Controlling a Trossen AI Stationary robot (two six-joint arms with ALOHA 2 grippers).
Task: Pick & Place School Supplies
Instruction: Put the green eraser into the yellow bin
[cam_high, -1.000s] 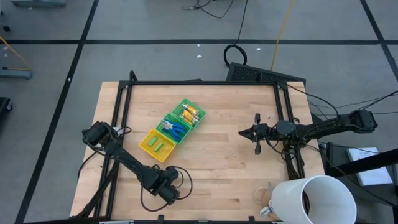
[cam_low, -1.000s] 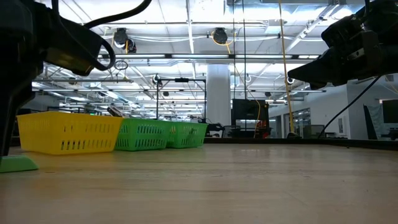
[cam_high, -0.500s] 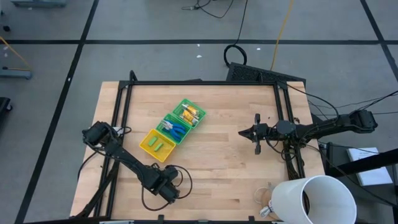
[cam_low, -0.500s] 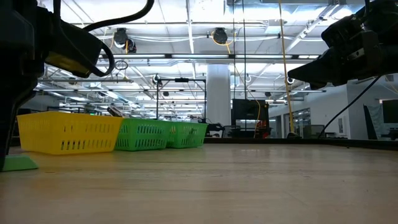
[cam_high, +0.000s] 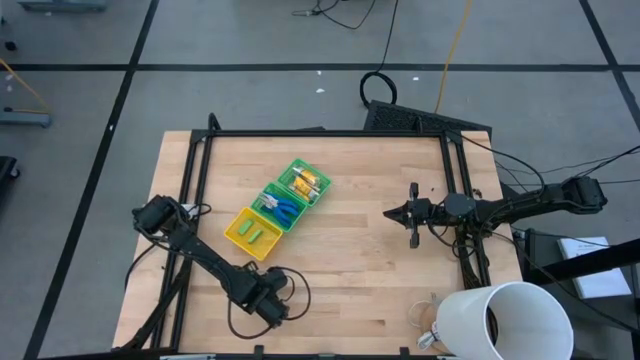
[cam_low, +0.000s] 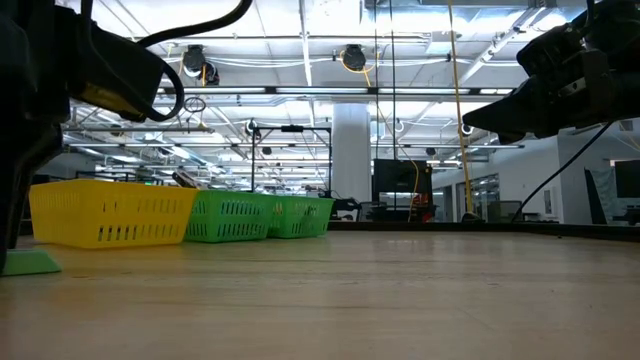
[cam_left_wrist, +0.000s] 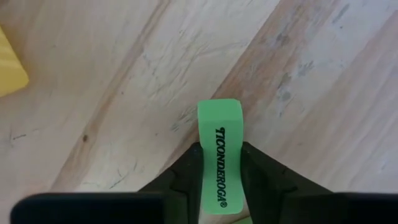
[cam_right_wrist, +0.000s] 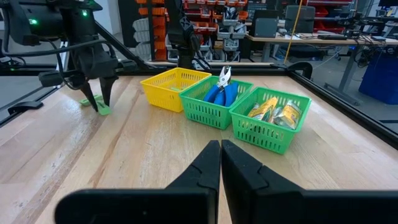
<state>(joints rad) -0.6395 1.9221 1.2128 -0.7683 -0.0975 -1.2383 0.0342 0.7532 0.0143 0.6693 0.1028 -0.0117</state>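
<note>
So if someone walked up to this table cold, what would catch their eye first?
Probably the row of three bright baskets on the wooden table: one yellow, two green, the middle one holding blue-handled tools. Next, the left gripper near the table's front edge, closed on a green eraser. The right gripper hangs shut over the right side, beside a big white cup.

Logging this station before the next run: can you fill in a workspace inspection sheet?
Surface: wooden table, scuffed.
Job's things: green eraser in left gripper; two more in yellow basket; blue-handled tools in middle basket; yellow packets in end basket.
Clutter: white cup at the table's corner.
Grippers: left gripper shut on the eraser at the table; right gripper shut, empty, raised.
Cables: loops beside left arm.
Surroundings: workshop benches; no people seen.
</note>
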